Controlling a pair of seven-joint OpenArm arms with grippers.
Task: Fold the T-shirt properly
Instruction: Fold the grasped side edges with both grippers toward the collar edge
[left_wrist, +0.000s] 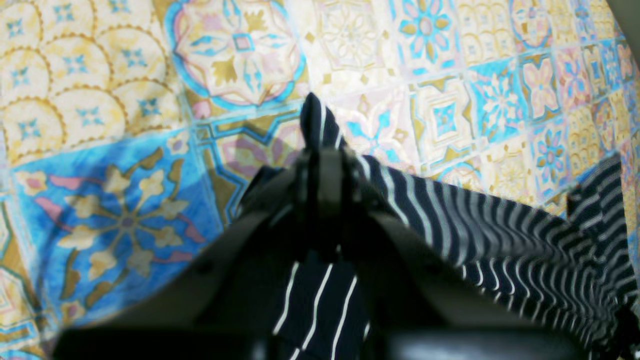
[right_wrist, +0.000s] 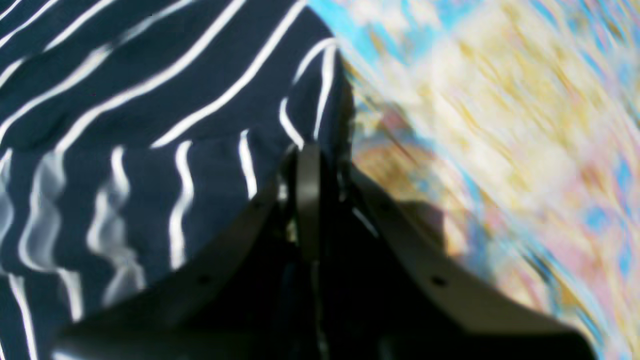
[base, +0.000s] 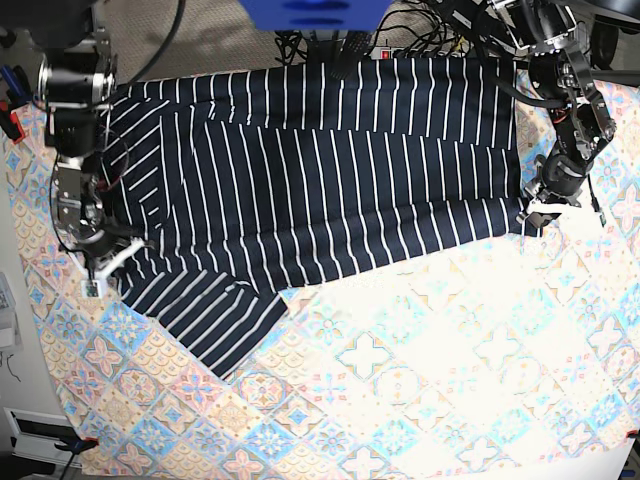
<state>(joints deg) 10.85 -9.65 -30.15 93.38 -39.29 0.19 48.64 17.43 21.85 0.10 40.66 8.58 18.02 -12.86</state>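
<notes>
The left gripper (left_wrist: 320, 150) is clamped on a corner of the dark navy, white-striped fabric T-shirt (base: 330, 170), which trails behind it over the pastel patterned tablecloth (base: 420, 380). The right gripper (right_wrist: 310, 160) appears, through blur, pinched on the shirt's edge, with fabric spreading to its left.

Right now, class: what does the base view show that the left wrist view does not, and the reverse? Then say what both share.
Only the base view shows the whole T-shirt spread across the tablecloth, one sleeve angled toward the near edge, the right gripper at the opposite side, and cables behind the table. Only the left wrist view shows, close up, a pinched tip of striped fabric poking out past the left gripper, whose jaws are closed on it. Both show the striped T-shirt, the patterned tablecloth and the left gripper.
</notes>
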